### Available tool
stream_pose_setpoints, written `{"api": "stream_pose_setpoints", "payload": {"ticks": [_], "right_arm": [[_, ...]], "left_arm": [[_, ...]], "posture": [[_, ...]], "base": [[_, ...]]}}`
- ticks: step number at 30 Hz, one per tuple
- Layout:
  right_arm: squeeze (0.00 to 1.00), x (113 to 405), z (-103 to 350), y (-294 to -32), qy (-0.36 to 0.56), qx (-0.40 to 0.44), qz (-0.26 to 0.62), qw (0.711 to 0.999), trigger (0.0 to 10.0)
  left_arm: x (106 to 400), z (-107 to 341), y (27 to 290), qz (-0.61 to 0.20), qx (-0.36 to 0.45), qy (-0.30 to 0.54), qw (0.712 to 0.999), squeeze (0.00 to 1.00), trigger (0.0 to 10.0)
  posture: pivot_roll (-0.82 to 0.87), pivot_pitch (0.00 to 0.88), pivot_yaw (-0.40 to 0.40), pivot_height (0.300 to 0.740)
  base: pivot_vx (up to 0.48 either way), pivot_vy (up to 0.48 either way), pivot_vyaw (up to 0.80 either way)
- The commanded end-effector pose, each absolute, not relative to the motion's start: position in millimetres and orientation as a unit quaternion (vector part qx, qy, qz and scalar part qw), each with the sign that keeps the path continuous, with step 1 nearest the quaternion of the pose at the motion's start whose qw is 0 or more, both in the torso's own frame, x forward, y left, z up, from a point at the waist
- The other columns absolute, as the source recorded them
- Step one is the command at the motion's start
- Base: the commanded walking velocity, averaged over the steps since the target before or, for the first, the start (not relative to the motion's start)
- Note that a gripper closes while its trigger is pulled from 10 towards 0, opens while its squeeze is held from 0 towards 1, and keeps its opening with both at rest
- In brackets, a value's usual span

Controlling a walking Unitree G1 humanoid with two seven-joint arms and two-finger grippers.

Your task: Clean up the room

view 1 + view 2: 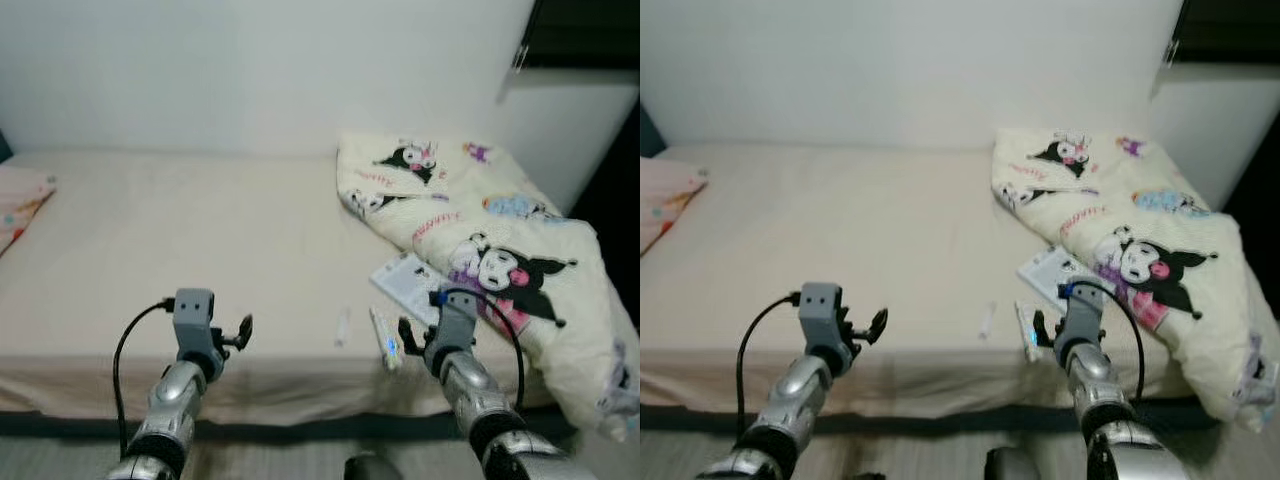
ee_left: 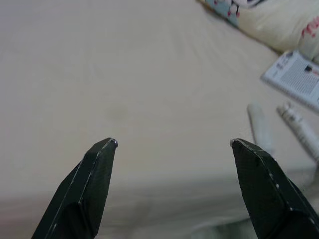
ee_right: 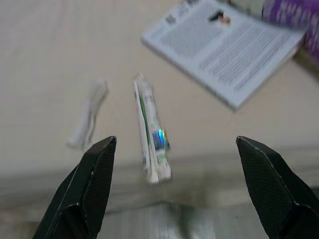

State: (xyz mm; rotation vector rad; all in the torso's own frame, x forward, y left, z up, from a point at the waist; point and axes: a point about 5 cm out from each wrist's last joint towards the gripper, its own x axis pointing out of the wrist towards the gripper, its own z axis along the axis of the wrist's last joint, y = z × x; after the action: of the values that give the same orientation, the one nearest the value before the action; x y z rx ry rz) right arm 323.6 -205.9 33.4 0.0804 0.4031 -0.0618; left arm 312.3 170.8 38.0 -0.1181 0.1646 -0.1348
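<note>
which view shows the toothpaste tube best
The right wrist view: the toothpaste tube lies large between the open right gripper fingers, green stripe legible, near the bed edge. Both eye views show it small, and the right eye view has it partly behind the gripper. The left wrist view catches it blurred at the frame's edge.

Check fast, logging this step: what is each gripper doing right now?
Left gripper: open, holding nothing, over the bed.
Right gripper: open, holding nothing, above the tube.

Two silver ribbed arms end in grey box wrists. A black cable loops off each. The left tool (image 1: 243, 331) and right tool (image 1: 404, 336) have black, tapered fingers.
</note>
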Motion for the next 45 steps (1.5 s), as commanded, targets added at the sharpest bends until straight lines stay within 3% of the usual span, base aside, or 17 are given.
{"api": "stream_pose_setpoints", "payload": {"ticks": [1,12,28,39,45], "right_arm": [[0.0,325.1,35.8,-205.3,0.189,0.057,-0.029,0.98,10.0],[0.0,330.9,45.1,-200.7,0.157,0.107,-0.001,0.982,10.0],[0.0,347.8,73.5,-197.6,0.1,0.165,0.066,0.979,10.0],[0.0,357.5,90.4,-187.1,0.061,0.233,0.097,0.966,10.0],[0.0,361.0,86.5,-176.4,0.094,0.196,0.071,0.973,10.0]], "left_arm": [[315.2,44.9,170.4,-0.072,-0.062,0.065,0.993,0.0,10.0],[310.1,52.0,169.9,-0.083,-0.054,0.039,0.994,0.0,10.0],[281.5,63.2,182.4,-0.093,-0.024,0.03,0.995,0.0,10.0],[272.4,84.0,190.6,-0.09,-0.005,0.014,0.996,0.0,10.0],[258.5,94.5,193.5,-0.089,-0.004,0.019,0.996,0.0,10.0]], "posture": [[-0.11,0.0,-0.011,0.585],[-0.09,0.037,0.006,0.54],[-0.03,0.181,0.058,0.475],[0.01,0.246,0.085,0.455],[0.03,0.288,0.092,0.451]], "base": [[0.0,0.0,0.0],[0.0,0.0,0.0],[0.0,0.0,0.0],[0.0,0.0,0.0],[0.0,0.0,0.0]]}}
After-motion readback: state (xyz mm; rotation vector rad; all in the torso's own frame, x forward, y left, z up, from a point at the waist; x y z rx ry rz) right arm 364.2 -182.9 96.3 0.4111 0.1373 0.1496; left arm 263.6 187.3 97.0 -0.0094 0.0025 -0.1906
